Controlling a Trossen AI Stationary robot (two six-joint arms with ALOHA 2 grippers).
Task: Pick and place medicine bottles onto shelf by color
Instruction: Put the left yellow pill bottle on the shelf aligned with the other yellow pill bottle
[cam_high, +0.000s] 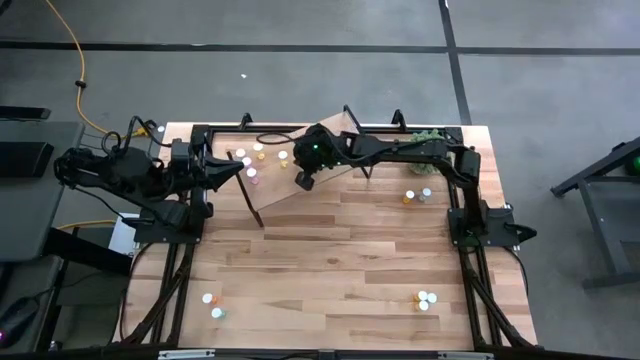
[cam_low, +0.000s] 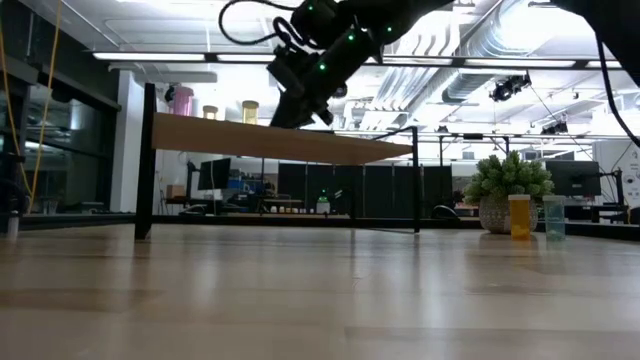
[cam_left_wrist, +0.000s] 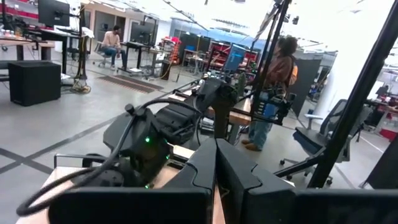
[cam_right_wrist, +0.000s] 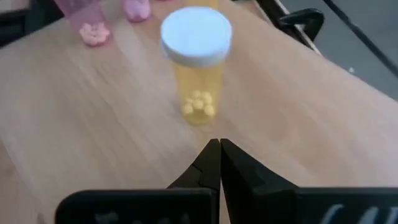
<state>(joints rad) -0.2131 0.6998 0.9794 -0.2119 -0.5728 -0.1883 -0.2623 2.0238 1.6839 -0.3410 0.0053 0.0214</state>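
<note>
R gripper (cam_right_wrist: 219, 144) closed, empty, above shelf (cam_right_wrist: 93, 124); yellow bottle (cam_right_wrist: 196, 59) upright just ahead, prob. not touching.

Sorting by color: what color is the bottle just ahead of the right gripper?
Yellow bottle, white cap; clearest in the right wrist view.

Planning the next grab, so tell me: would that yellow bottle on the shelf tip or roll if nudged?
The yellow bottle stands upright, taller than wide, so it probably tips easily. Its round body would likely roll. Few pills show inside, so it is probably light.
</note>
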